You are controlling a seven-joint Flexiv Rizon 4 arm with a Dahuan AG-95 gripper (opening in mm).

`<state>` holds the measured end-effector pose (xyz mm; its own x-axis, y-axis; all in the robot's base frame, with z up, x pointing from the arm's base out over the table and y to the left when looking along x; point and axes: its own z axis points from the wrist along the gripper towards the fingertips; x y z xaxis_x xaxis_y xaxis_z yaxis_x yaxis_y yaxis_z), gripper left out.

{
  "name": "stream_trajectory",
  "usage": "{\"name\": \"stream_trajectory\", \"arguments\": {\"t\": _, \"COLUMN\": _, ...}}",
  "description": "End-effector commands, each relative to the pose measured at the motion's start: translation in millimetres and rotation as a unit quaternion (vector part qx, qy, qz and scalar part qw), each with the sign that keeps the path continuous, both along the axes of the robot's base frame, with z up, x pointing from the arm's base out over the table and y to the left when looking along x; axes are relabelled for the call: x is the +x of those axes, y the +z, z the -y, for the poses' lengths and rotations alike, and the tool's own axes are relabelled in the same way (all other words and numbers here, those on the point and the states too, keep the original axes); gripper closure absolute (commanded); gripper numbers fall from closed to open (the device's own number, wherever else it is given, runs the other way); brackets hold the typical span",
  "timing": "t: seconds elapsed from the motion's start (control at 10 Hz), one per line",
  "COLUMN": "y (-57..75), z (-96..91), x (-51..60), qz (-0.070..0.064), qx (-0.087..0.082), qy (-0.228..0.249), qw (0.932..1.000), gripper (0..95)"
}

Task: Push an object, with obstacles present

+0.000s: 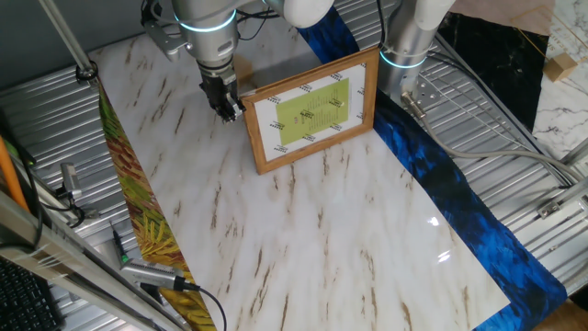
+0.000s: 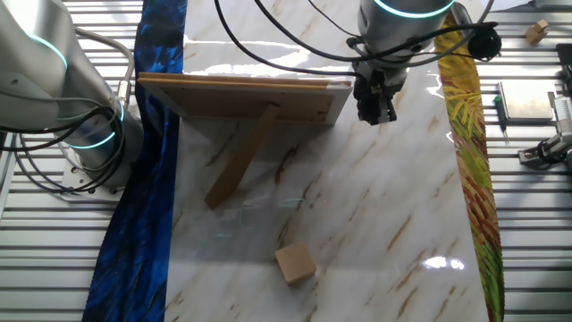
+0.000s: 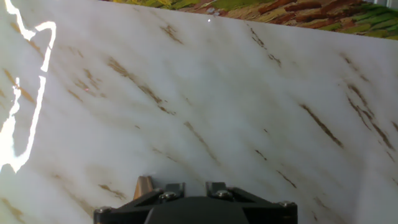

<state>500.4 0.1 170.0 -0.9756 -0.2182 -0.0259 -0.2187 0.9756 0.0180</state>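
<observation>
Marble-patterned surface carries the work area. Note that the end effector hangs just beside one upper corner of the standing picture frame; you cannot tell whether its fingers are apart or together. Locate the cube in the other fixed view: it sits behind the frame, well apart from the end effector, beyond the frame's rear prop. Expect no need to route around that prop. Printed text on the yellow-green sheet is too small to read.
</observation>
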Motion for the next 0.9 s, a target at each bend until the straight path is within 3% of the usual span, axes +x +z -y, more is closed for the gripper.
{"name": "stream_trajectory", "arguments": {"t": 0.1, "y": 0.0, "z": 0.0, "x": -0.5, "qz": 0.0, "qx": 0.0, "qy": 0.003, "qw": 1.0, "gripper": 95.0}}
{"name": "stream_trajectory", "arguments": {"t": 0.2, "y": 0.0, "z": 0.0, "x": -0.5, "qz": 0.002, "qx": -0.001, "qy": 0.05, "qw": 0.9988, "gripper": 95.0}}
{"name": "stream_trajectory", "arguments": {"t": 0.3, "y": 0.0, "z": 0.0, "x": -0.5, "qz": 0.001, "qx": -0.002, "qy": 0.059, "qw": 0.9982, "gripper": 95.0}}
{"name": "stream_trajectory", "arguments": {"t": 0.9, "y": 0.0, "z": 0.0, "x": -0.5, "qz": -0.008, "qx": 0.001, "qy": 0.073, "qw": 0.9973, "gripper": 95.0}}
